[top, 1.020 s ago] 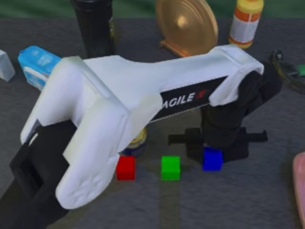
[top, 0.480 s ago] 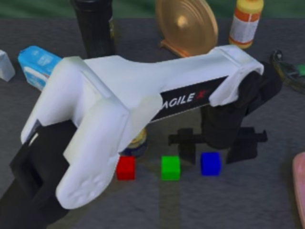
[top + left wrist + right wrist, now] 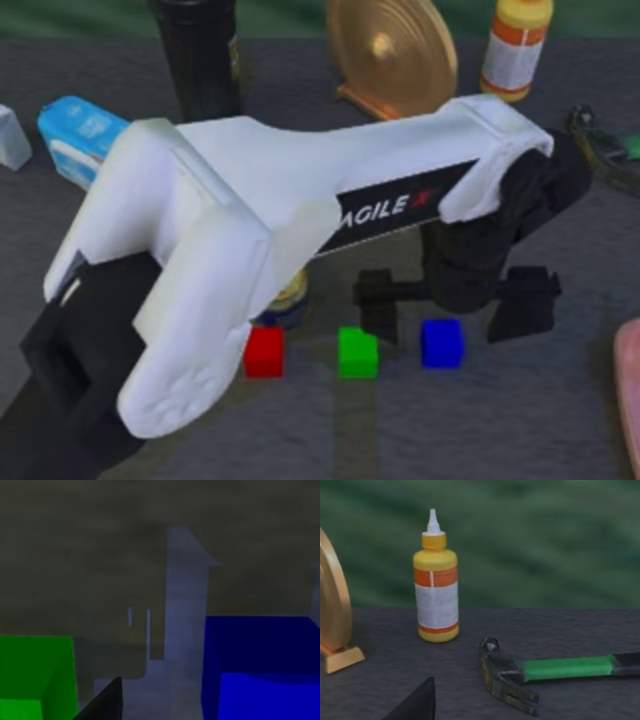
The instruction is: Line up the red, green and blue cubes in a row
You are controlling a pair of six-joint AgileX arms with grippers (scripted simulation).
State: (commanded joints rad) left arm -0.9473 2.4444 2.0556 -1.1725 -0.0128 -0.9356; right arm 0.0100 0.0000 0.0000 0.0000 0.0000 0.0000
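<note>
Your dark worktop (image 3: pixel 520 420) carries the red cube (image 3: pixel 264 352), green cube (image 3: pixel 358 352) and blue cube (image 3: pixel 441 343) in a row, the blue one just below the spread left gripper (image 3: pixel 455 300); yellow bottle (image 3: pixel 515 45) and hammer (image 3: pixel 600 150) lie beyond it.

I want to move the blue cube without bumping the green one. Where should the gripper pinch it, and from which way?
Probably from straight above, pinching two opposite flat sides of the blue cube. It sits flat at the right end of the row, apart from the green cube, with bare table round it. The left gripper hangs open just behind it.
</note>
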